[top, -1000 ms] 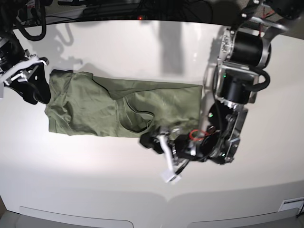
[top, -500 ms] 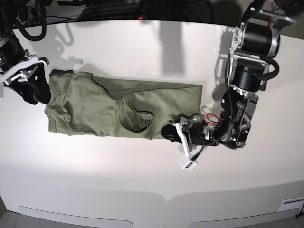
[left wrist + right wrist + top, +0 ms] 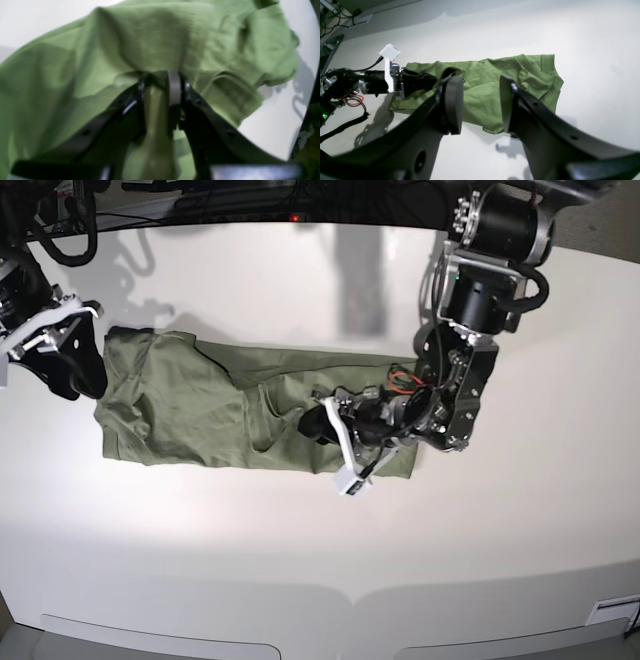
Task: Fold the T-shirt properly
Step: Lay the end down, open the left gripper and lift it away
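one t-shirt point(image 3: 190, 405) on table point(image 3: 300, 560); left end effector point(image 3: 312, 423) part open at fold.

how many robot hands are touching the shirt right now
1 for sure: the left hand is at a fold of the T-shirt, still part open. The right hand is open; it is not touching the shirt.

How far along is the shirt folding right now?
Done: the wrinkled olive-green cotton T-shirt already lies narrowed into a long band. In hand: nothing yet; the left gripper is part open at a fold of it; the right gripper hangs open beside the other end. Left: folding end over end, smoothing.
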`<state>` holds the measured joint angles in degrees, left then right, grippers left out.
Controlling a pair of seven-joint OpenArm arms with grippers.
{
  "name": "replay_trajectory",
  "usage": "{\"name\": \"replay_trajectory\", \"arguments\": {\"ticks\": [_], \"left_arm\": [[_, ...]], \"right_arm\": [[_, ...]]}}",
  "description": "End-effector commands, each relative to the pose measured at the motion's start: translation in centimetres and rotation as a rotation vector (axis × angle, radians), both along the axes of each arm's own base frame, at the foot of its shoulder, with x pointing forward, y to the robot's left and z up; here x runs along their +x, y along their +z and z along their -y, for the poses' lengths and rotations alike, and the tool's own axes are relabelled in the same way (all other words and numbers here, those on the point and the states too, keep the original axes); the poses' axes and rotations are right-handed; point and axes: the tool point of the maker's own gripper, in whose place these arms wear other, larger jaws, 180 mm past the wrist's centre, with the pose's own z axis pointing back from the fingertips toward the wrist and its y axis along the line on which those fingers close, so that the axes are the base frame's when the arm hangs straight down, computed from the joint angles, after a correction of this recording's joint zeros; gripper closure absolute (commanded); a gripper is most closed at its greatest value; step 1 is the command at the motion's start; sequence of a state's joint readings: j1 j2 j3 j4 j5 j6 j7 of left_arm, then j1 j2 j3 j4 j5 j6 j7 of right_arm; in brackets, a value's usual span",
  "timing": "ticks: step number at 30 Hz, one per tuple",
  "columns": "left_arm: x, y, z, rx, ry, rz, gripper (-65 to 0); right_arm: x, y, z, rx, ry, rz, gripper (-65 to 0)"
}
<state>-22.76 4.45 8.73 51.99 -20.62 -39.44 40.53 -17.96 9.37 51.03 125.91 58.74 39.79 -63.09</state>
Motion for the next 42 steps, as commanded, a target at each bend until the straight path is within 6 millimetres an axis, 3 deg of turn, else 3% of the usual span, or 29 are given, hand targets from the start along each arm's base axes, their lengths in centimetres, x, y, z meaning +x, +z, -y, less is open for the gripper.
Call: {"name": "replay_trajectory", "arguments": {"ticks": [1, 7, 13, 15, 20, 23, 26, 34, 42], "left_arm": [[1.9, 2.9, 1.2, -0.064, 0.007, 0.07, -10.9], [2.5, 5.2, 4.1, -0.135, -0.003, 0.105, -10.9], [3.0, 5.8, 4.2, -0.145, 0.008, 0.14, -10.9], [3.0, 4.9, 3.7, -0.071, -0.018, 0.15, -10.8], [4.7, 3.8, 0.0, 0.081, -0.021, 0.215, -0.8], [5.1, 3.3, -2.0, 0.107, -0.004, 0.212, -0.8], [4.6, 3.0, -2.5, 0.058, 0.023, 0.177, -0.8], [0.1, 0.3, 0.6, -0.025, 0.017, 0.072, -0.8], [0.7, 2.8, 3.9, -0.105, 0.009, 0.108, -0.8]], "right_arm": [[0.3, 1.3, -0.3, -0.002, 0.017, 0.052, -23.1], [0.3, 1.3, -0.3, -0.003, 0.017, 0.051, -23.1], [0.3, 1.3, -0.3, -0.003, 0.017, 0.051, -23.1], [0.3, 1.3, -0.3, -0.003, 0.017, 0.052, -23.1], [0.3, 1.3, -0.3, -0.003, 0.017, 0.051, -23.1], [0.3, 1.3, -0.3, -0.003, 0.017, 0.051, -23.1], [0.3, 1.3, -0.3, -0.003, 0.017, 0.052, -23.1], [0.3, 1.4, -0.3, -0.002, 0.017, 0.055, -23.1], [0.4, 1.6, -0.3, 0.002, 0.016, 0.068, -23.1]]}}
